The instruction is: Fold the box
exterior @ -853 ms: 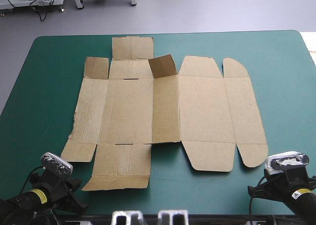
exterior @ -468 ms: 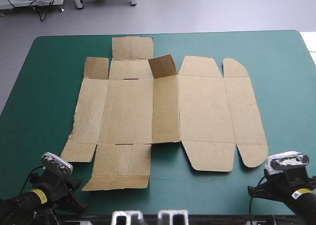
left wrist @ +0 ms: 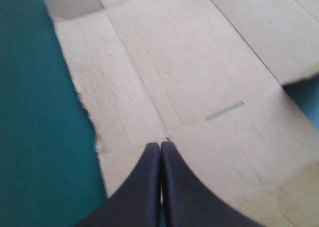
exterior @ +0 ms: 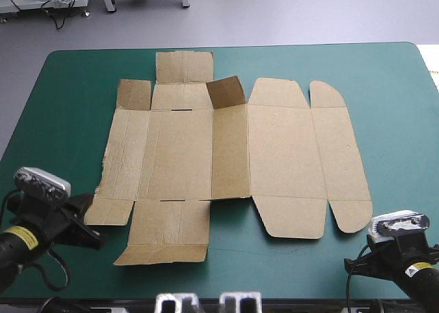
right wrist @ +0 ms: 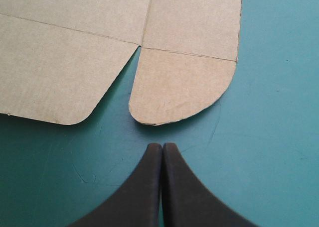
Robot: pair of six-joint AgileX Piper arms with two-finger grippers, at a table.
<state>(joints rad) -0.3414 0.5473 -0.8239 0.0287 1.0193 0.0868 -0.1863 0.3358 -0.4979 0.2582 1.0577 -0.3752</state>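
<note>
The brown box (exterior: 230,155) lies as a flat cut sheet across the middle of the teal-green table, with one small flap (exterior: 226,91) raised near its far edge. My left gripper (exterior: 86,220) is shut and hovers at the sheet's near left corner flap (exterior: 110,210). In the left wrist view its shut tips (left wrist: 160,146) sit over the box (left wrist: 189,77) beside the ragged left edge. My right gripper (right wrist: 162,147) is shut over bare cover, just short of the box's rounded near right flap (right wrist: 182,85). The right arm (exterior: 401,248) stays at the table's near right corner.
Teal-green cover (exterior: 391,86) shows bare all round the sheet, widest on the right and left. The table's left edge (exterior: 20,131) runs close to my left arm.
My left arm has swung up and leftward from the near edge, bringing its gripper to the box's near left flap. The right arm and the box have not moved.
</note>
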